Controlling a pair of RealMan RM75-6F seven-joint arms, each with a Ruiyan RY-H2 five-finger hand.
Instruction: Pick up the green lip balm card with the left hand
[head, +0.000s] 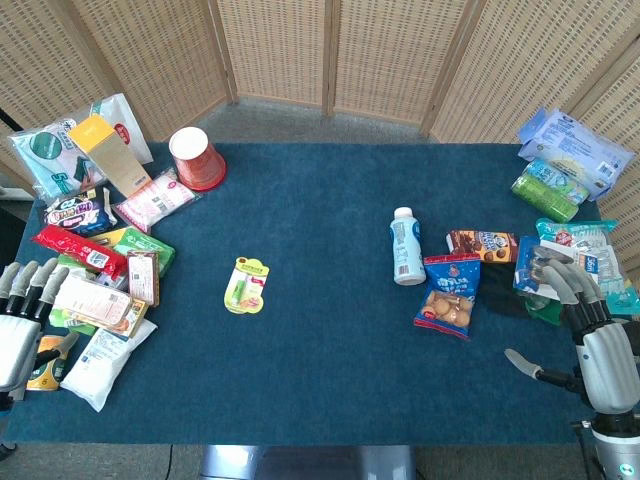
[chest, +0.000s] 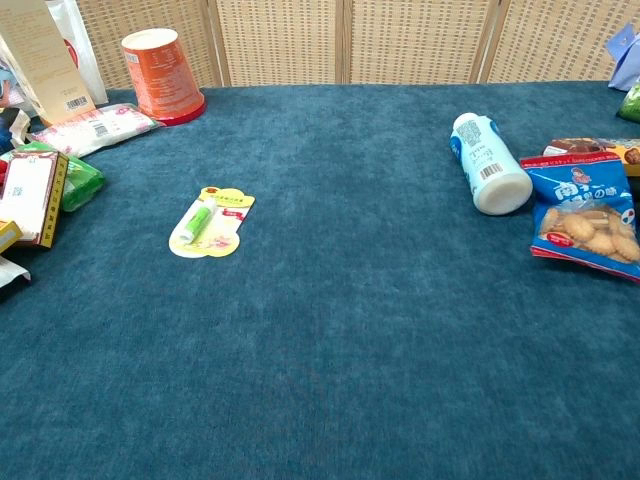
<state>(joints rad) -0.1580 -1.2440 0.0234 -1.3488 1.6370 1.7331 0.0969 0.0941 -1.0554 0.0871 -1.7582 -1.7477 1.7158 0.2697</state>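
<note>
The green lip balm card (head: 247, 285) lies flat on the blue tablecloth, left of centre; the chest view shows the card (chest: 211, 222) with a green stick on a yellow backing. My left hand (head: 22, 320) hovers at the table's left edge, well left of the card, fingers spread and holding nothing. Near the front right corner, my right hand (head: 590, 330) is also open and empty. Neither hand appears in the chest view.
A heap of snack packs (head: 100, 270) lies between my left hand and the card. A red cup (head: 197, 157) stands at the back left. A white bottle (head: 405, 246) and a blue cookie bag (head: 449, 294) lie right of centre; more packets (head: 570, 160) sit far right.
</note>
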